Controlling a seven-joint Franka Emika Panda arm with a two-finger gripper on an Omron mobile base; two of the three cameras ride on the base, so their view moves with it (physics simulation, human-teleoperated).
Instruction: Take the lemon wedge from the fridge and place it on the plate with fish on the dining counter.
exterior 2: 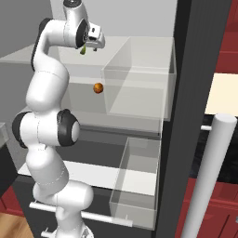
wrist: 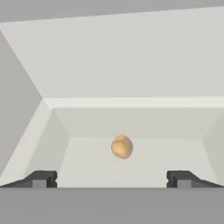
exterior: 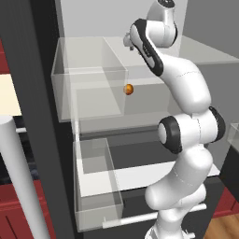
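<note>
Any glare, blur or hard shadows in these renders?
Left base view: flat light, no glare; the near silver handle looks soft-edged. Right base view: see-through bins only faintly outlined. Hand view: even light, sharp; the orange ball casts no clear shadow.

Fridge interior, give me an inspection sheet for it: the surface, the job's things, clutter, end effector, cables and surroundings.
Surface: white shelf inside the open fridge, with a lower level beneath it.
Job's things: lemon wedge, yellow-green, close under the hand; whether it touches anything cannot be told.
Clutter: orange-brown ball on the lower level, ahead of the hand.
End effector: fingers wide apart, nothing between them, pointing into the fridge.
Cables: nothing seen.
Surroundings: clear door bins, upper and lower; silver bar handle; red cabinets beyond the door.
</note>
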